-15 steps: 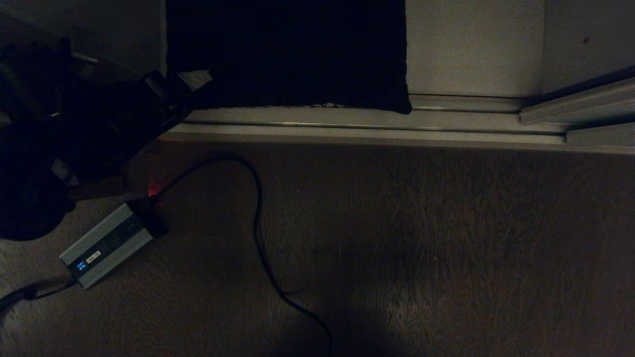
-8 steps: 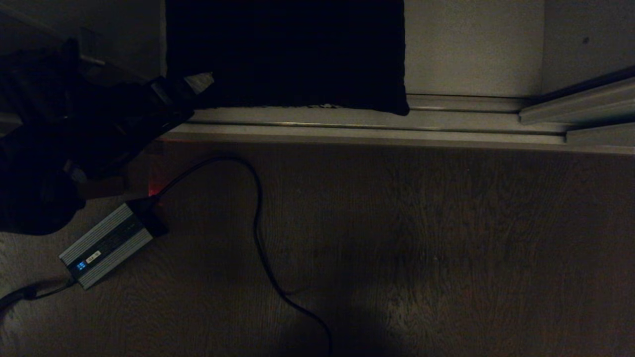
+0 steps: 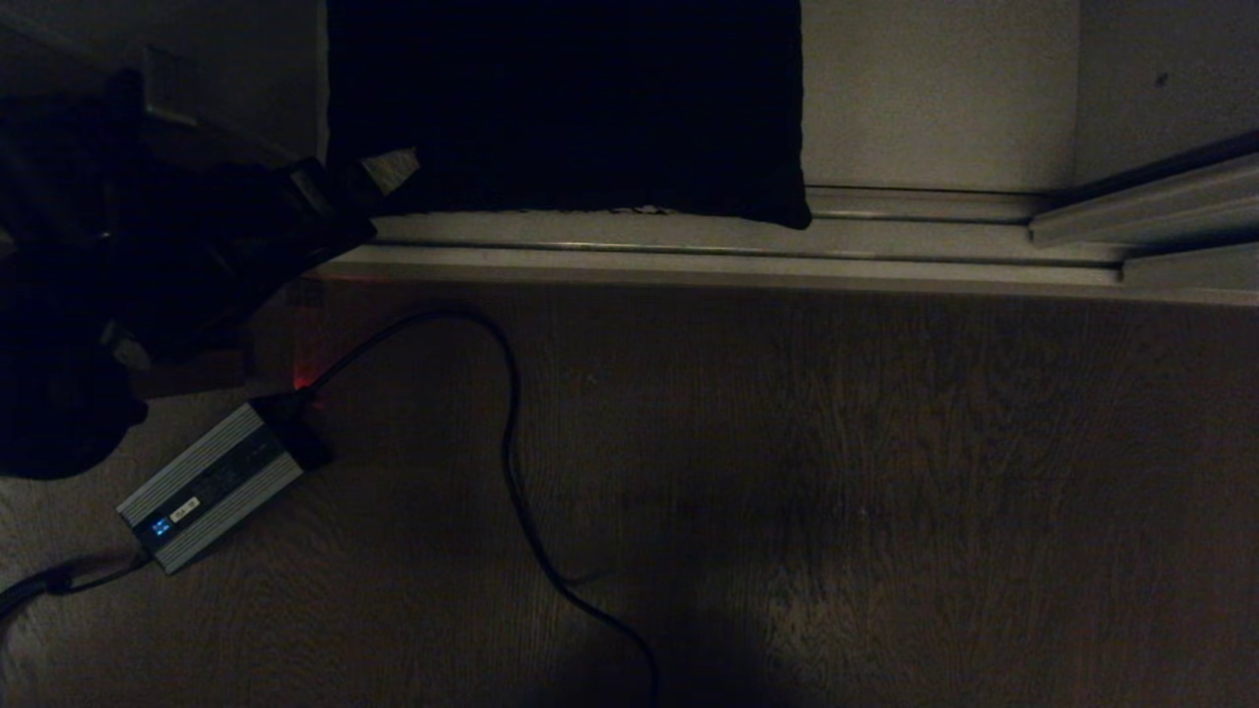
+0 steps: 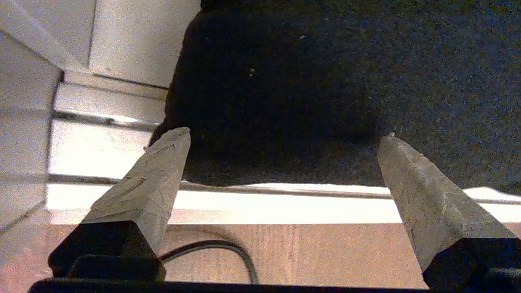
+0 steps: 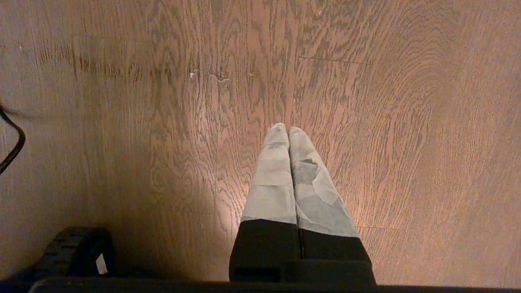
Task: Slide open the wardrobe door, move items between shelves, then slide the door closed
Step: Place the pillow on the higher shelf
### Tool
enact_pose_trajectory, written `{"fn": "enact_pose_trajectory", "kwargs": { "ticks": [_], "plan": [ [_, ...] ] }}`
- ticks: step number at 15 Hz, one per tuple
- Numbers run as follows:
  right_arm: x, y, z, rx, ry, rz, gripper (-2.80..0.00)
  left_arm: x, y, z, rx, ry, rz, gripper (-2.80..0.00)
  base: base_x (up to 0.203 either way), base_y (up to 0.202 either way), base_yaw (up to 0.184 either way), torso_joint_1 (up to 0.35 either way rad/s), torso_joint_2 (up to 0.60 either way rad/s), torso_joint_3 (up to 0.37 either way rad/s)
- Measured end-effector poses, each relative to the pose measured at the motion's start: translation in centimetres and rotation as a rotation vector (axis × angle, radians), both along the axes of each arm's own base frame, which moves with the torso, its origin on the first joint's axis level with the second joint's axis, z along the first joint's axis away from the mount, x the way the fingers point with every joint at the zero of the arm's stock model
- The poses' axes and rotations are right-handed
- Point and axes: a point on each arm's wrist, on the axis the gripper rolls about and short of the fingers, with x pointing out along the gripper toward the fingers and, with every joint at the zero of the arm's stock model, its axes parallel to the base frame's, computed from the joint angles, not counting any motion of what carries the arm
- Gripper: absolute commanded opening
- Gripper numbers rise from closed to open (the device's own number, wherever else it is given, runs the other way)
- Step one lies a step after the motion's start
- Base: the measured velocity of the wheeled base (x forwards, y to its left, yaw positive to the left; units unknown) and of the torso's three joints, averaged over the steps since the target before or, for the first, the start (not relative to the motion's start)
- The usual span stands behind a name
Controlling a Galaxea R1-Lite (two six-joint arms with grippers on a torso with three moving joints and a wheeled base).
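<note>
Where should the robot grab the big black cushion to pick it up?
Probably the near bottom-left corner of the black cushion, approached from the floor side. That edge overhangs the ribbed floor track, and the open left gripper already faces it, one fingertip at the corner.

Cushion (image 3: 561, 103) plain black, no pattern showing. Shelf (image 3: 934, 98) off-white; floor track (image 3: 728, 251) pale grey w/ ribs. Floor (image 3: 836, 472) brown wood grain. Power brick (image 3: 209, 487) grey, ribbed, small blue light; cable (image 3: 511, 462) black. Gripper fingertips (image 4: 423, 195) pale grey.
</note>
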Motion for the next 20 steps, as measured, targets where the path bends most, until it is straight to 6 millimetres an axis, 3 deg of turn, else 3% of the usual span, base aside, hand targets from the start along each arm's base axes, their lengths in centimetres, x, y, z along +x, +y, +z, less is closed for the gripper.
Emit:
{"fn": "enact_pose_trajectory", "kwargs": {
  "ticks": [16, 20],
  "plan": [
    [0.0, 0.0, 0.0, 0.0, 0.0, 0.0, -2.8, 1.8, 1.2, -2.3, 0.144, 0.04, 0.024, 0.0, 0.0, 0.0, 0.0, 0.0, 0.0, 0.0],
    [0.0, 0.0, 0.0, 0.0, 0.0, 0.0, -2.8, 1.6, 2.6, -1.5, 0.146, 0.005, 0.066, 0.0, 0.0, 0.0, 0.0, 0.0, 0.0, 0.0]
  ]
}}
